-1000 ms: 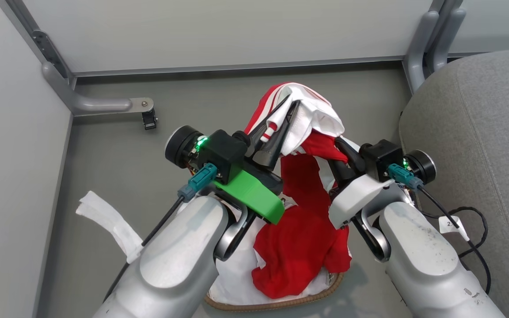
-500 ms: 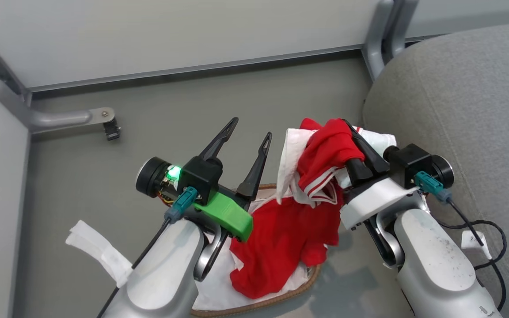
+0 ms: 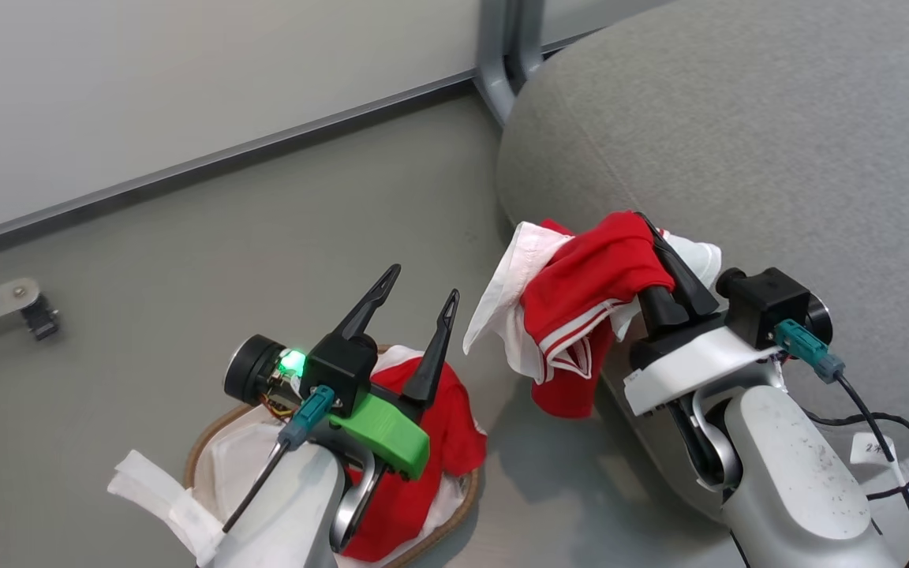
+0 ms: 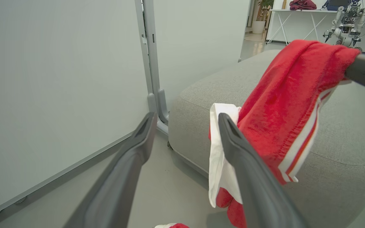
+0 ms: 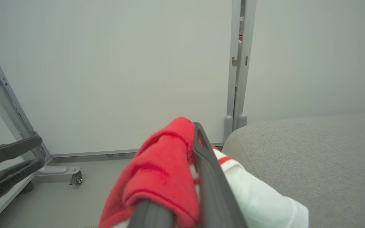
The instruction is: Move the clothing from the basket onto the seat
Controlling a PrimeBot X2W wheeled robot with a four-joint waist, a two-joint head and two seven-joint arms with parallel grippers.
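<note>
Right pincer (image 3: 652,237) clenched on red-and-white garment (image 3: 581,292) beside the seat (image 3: 738,118)'s rounded edge; left pincer (image 3: 421,284) released above the basket (image 3: 202,426); grey floor (image 3: 265,237) between them.

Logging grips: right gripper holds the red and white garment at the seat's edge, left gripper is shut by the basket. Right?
No: the left gripper is open by the basket, as the head view shows. The right gripper does hold the garment at the edge of the seat.

A small white tag (image 3: 869,451) is carried by the black cable (image 3: 903,432) at the near right; dark digits are printed on it, too small to be read.
</note>
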